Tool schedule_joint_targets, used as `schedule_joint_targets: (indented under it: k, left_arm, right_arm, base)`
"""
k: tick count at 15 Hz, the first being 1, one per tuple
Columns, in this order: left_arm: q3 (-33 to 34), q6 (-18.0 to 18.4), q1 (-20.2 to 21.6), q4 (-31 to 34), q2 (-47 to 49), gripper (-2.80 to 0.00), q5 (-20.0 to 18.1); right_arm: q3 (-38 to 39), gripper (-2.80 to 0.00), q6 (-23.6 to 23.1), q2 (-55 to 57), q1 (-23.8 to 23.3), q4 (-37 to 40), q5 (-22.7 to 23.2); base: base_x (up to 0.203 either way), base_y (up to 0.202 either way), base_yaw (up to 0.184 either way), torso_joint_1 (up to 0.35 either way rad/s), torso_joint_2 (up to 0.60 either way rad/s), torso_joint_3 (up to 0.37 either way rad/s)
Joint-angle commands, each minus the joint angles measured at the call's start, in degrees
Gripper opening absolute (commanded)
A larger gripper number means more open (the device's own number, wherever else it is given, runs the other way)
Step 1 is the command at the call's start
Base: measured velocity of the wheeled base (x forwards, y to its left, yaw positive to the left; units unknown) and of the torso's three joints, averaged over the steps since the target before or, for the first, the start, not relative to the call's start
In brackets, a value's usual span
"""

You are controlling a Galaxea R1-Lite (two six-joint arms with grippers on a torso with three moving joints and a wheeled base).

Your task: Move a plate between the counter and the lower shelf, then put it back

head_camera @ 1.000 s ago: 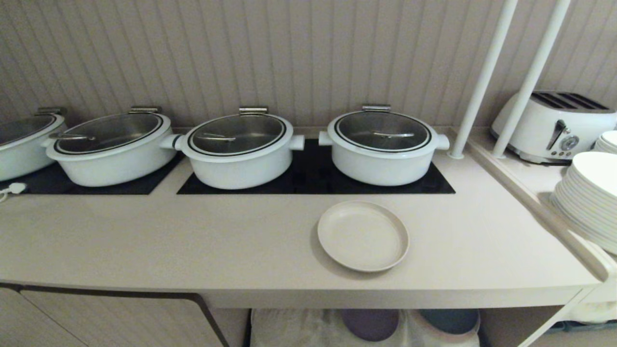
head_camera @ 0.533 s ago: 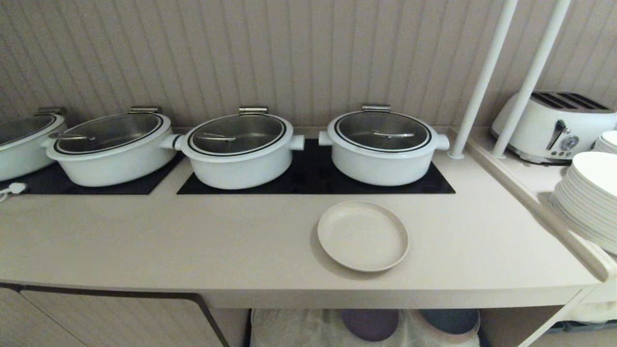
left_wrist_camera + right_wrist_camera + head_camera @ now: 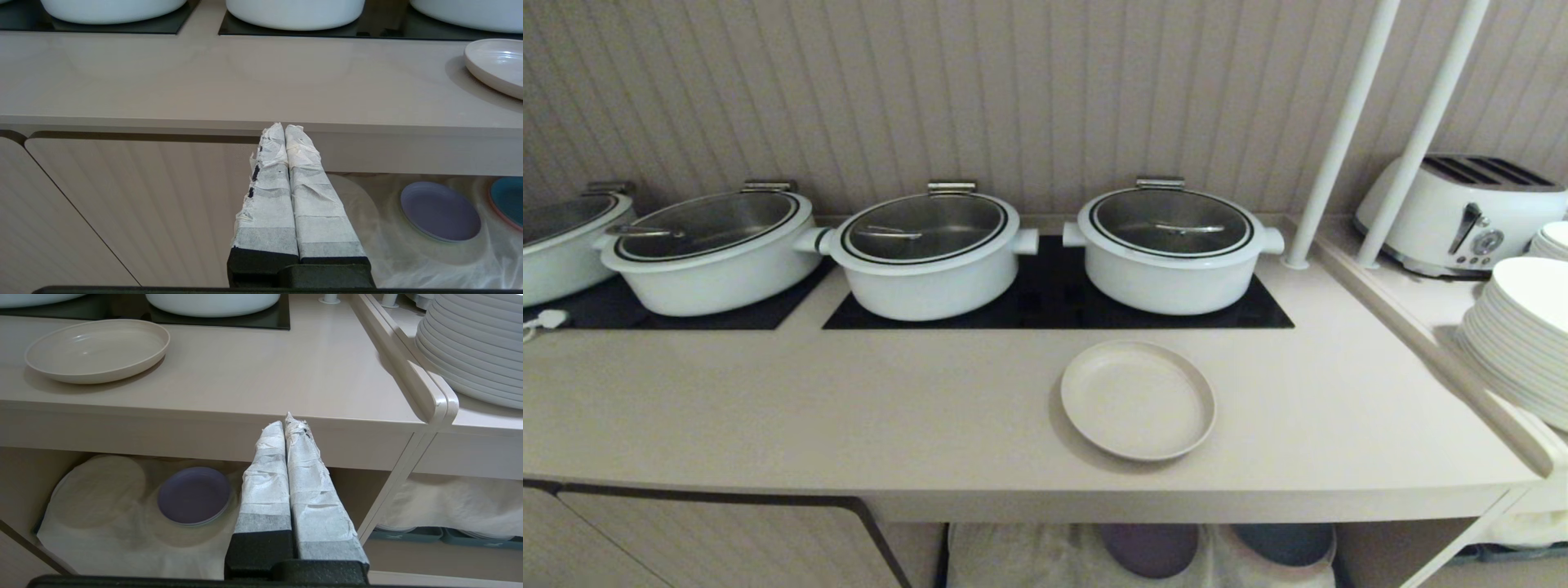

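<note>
On the smooth pale-beige surface (image 3: 931, 425), in front of the black glass hob (image 3: 1054, 306), lies the round matte cream plate (image 3: 1138, 399) with its low raised rim. Below, the lower shelf (image 3: 122, 539) is draped in crinkled white gauze. Both the left gripper (image 3: 284, 127) and right gripper (image 3: 286, 421) hang before the front edge, their tape-wrapped fingers pressed together, empty.

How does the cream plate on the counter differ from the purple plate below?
The cream plate lies on the bare counter; the purple plate lies on white cloth in the lower shelf. The cream plate looks wider, with a raised rim. Both are round, upright and empty.
</note>
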Motion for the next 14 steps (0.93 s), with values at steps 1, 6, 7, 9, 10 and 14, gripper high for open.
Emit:
schedule_joint_targets:
  k: [1,6,7,9,10,14]
  left_arm:
    - [0.02,-0.03,0.02,-0.02,0.00,-2.80,0.01]
    - [-0.05,-0.03,0.02,-0.02,0.00,-2.80,0.01]
    - [-0.06,-0.03,0.02,-0.02,0.00,-2.80,0.01]
    - [-0.01,-0.03,0.02,-0.02,0.00,-2.80,0.01]
    - [0.02,-0.03,0.02,-0.02,0.00,-2.80,0.01]
    - [0.02,-0.03,0.02,-0.02,0.00,-2.80,0.01]
  right_arm:
    - [0.00,-2.80,0.01,0.07,0.05,0.02,-0.01]
    - [0.00,-2.80,0.10,0.07,0.05,-0.06,-0.01]
    - [-0.09,-2.80,0.27,0.07,0.05,0.12,-0.01]
    - [-0.09,-2.80,0.19,0.07,0.05,0.01,-0.01]
    - [0.00,-2.80,0.40,0.07,0.05,0.02,0.04]
    - [0.00,-2.80,0.62,0.07,0.05,0.02,0.02]
  base:
    - [0.000,0.000,0.000,0.000,0.00,0.000]
    - [0.000,0.000,0.000,0.000,0.00,0.000]
    - [0.000,0.000,0.000,0.000,0.00,0.000]
    - [0.000,0.000,0.000,0.000,0.00,0.000]
    - [0.000,0.000,0.000,0.000,0.00,0.000]
    - [0.000,0.000,0.000,0.000,0.00,0.000]
